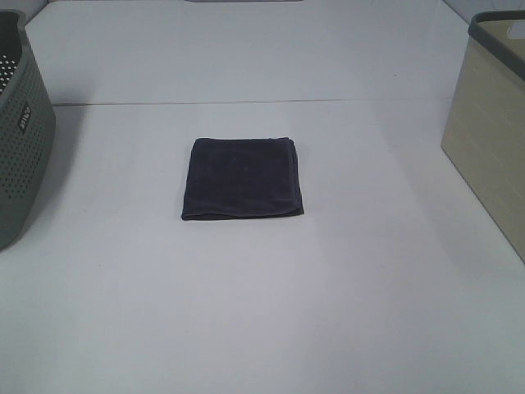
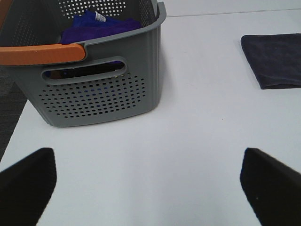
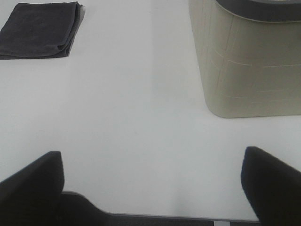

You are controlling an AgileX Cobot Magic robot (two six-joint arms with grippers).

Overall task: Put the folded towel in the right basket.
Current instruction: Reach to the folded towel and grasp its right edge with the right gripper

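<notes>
One towel (image 1: 242, 178): folded, flat on the middle of the table (image 1: 262, 312), outside both baskets.
Two baskets: grey basket (image 1: 20, 139) on your left, holding purple cloth (image 2: 101, 26), perhaps one piece; beige basket (image 1: 492, 148) on your right.
Two grippers: left gripper (image 2: 150, 188) and right gripper (image 3: 151, 183), both spread wide and empty.

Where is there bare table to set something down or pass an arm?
The widest bare stretch of white table lies on the near side of the dark folded towel. Open lanes also run between the towel and the grey perforated plastic basket on the left, and between it and the beige basket on the right. Only the side edges are crowded.
</notes>
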